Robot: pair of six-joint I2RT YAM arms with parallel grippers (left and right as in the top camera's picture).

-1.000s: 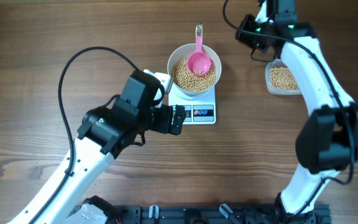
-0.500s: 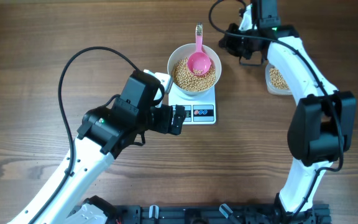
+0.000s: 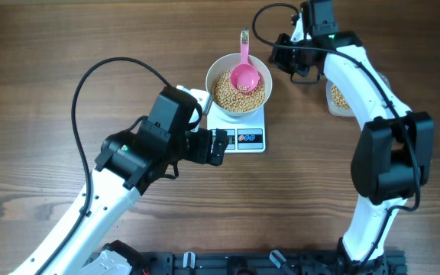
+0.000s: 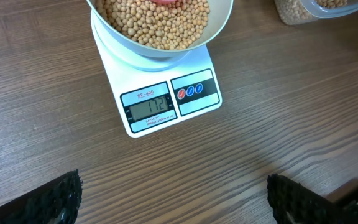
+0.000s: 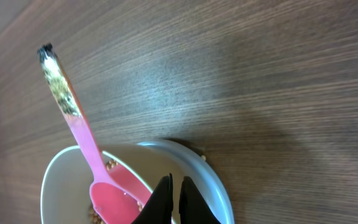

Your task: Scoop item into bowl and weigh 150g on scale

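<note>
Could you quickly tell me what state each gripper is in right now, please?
Left gripper: open, holding nothing.
Right gripper: shut, holding nothing.

Digital kitchen scale [image 3: 249,140] sits on a wooden table [image 3: 52,46] with a white bowl [image 3: 213,73] on its platform. The bowl holds soybeans [image 3: 224,93]; a pink scoop [image 3: 244,76] lies in them, handle reaching past the scale's far edge. Left gripper [image 3: 218,147] sits just beside the scale's front left corner. Right gripper [image 3: 278,56] hangs off the scale's far right, near the bowl rim. A clear tub [image 3: 336,98] of beans stands well right of the scale, partly under the right arm.
</note>
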